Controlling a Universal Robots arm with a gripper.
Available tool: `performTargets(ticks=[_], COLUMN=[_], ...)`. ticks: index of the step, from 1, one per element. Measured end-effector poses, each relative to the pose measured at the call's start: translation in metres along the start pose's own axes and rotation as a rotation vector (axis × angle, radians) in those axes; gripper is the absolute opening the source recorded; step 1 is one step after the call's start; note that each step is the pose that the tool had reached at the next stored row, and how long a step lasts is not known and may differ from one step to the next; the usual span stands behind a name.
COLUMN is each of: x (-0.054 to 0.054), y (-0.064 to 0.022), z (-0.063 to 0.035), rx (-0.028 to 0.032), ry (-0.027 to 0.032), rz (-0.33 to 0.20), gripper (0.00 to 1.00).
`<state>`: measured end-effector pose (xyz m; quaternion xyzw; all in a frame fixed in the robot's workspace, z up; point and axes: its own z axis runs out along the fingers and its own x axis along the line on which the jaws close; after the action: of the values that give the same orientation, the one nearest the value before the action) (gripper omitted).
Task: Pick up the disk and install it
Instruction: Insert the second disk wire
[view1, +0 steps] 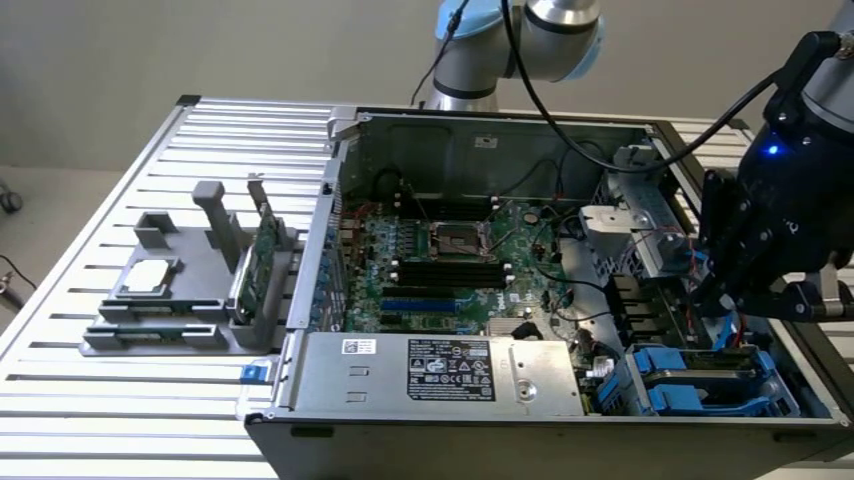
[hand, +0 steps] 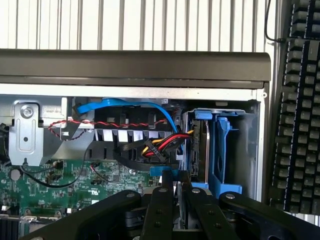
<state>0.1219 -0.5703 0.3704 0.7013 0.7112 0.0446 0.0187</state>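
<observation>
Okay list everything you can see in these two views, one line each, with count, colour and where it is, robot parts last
Computer case: one, grey, open on the slatted table.
Motherboard: one, green, on the case floor.
Power supply: one, silver with black label, along the case's near edge.
Disk: one, in a blue carrier, standing on edge in the drive bay.
Cables: several, blue, red, yellow, black, beside the bay.
Parts holder: one, grey, on the exterior view's left, with a silver chip and a green card.
Keyboard: one, black, beside the case.
Claw: one, black, closed by the cables beside the bay.
</observation>
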Motion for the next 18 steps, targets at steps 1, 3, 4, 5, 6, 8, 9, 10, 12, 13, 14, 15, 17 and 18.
performTargets(ticks=[1, 3, 4, 5, 6, 8, 9, 10, 12, 13, 14, 15, 17, 18], x=[0.000, -0.001, -0.002, -0.003, -0.005, -0.008, -0.010, -0.011, -0.011, -0.011, -0.012, -0.013, -0.015, -0.016], y=[-0.0001, -0.0002, -0.0002, -0.0003, -0.0003, -0.0006, -0.0007, -0.0007, -0.0009, -0.0010, -0.0011, -0.0012, -0.0013, -0.0014], z=[0.0004, 0.0011, 0.0016, 0.0021, 0.0027, 0.0044, 0.0054, 0.0061, 0.0074, 0.0084, 0.0094, 0.0103, 0.0119, 0.0125], rx=[0.0000, 0.0000, 0.0000, 0.0000, 0.0000, 0.0000, 0.0000, 0.0000, -0.0001, 0.0001, 0.0007, 0.0018, 0.0044, 0.0052], ry=[0.0001, -0.0002, 0.0000, -0.0001, -0.0001, 0.0015, 0.0036, 0.0048, 0.0053, 0.0057, 0.0057, 0.0057, 0.0059, 0.0060], rz=[0.000, 0.000, 0.000, 0.000, 0.000, 0.001, 0.001, 0.001, 0.001, 0.001, 0.001, 0.001, 0.001, 0.001], gripper=[0.16, 0.16, 0.16, 0.16, 0.16, 0.16, 0.16, 0.16, 0.16, 0.16, 0.16, 0.16, 0.16, 0.16])
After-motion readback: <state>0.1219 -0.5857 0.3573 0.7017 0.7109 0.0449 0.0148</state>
